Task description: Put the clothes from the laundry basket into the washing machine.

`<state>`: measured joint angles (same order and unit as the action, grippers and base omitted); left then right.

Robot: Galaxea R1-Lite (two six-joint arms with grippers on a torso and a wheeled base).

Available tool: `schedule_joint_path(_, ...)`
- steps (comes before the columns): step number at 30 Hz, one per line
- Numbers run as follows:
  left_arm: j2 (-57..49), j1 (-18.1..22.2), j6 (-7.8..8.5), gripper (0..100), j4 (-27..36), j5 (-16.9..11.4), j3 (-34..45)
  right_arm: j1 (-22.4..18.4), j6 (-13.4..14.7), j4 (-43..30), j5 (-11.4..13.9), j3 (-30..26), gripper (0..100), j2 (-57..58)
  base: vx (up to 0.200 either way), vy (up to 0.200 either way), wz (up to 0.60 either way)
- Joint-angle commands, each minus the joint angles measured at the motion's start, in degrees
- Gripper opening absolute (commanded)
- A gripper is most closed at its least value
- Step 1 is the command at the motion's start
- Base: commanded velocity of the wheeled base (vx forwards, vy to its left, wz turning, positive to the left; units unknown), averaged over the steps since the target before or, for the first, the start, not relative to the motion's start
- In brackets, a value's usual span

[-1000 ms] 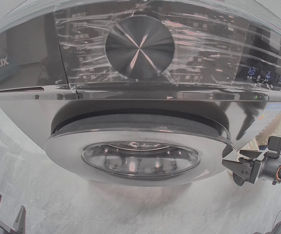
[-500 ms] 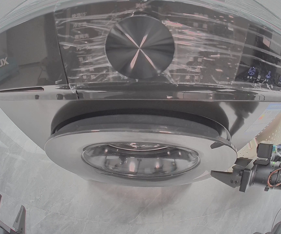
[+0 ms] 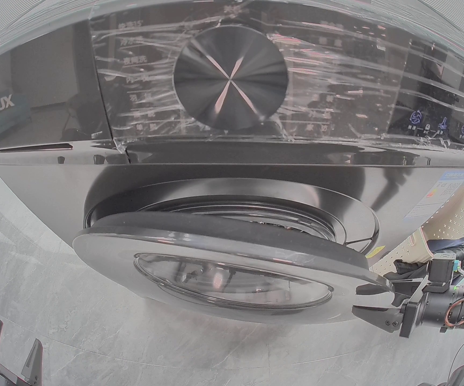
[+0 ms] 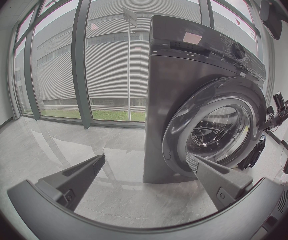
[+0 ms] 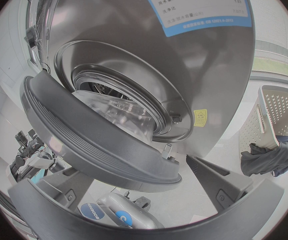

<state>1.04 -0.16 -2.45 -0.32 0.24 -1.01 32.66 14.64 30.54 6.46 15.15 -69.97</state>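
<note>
Washing machine door stands partly ajar, drum opening visible behind it; right gripper sits at the door's free edge, fingers spread wide with the rim between them; left gripper hangs low over the floor, fingers apart, holding nothing; laundry basket stands beside the machine, dark clothes draped over its rim.

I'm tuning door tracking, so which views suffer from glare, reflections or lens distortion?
Head view: fisheye bows the washing machine, and film on the control panel throws streaky glare. Left wrist view: bright windows backlight the machine. Right wrist view: its glossy front carries soft reflections, corners go dark.
</note>
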Motion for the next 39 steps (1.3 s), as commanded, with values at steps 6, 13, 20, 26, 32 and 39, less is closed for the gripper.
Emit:
schedule_joint_path(6, -1.0, 0.0, -0.01, 100, 0.0, 0.0, 1.0, 0.4, -0.2, 0.7, 0.0, 0.4, 100, 1.1, -0.100, 0.000, 0.00)
schedule_joint_path(13, -1.0, 0.0, -0.01, 100, 0.0, 0.0, 1.0, 1.6, 0.2, 1.5, 0.2, 0.3, 100, -1.3, -0.086, 0.000, 0.00)
schedule_joint_path(20, -1.0, 0.0, -0.01, 100, 0.0, 0.0, 1.0, 3.5, 0.0, 2.9, 0.5, -1.9, 100, -0.8, 0.000, 0.000, 0.00)
schedule_joint_path(26, -1.0, 0.0, -0.01, 100, 0.0, 0.0, 1.0, 2.8, 0.4, 3.0, 0.4, -1.4, 100, -2.0, 0.000, 0.000, 0.00)
schedule_joint_path(32, -1.0, 0.0, -0.01, 100, 0.0, 0.0, 1.0, 2.7, 0.5, 6.6, 0.3, -1.9, 100, -5.3, 0.000, 0.000, 0.00)
schedule_joint_path(39, -1.0, -0.1, -0.01, 100, 0.0, 0.0, 1.0, 3.4, 0.5, 7.5, 0.5, -3.3, 100, -6.6, -0.086, 0.000, 0.00)
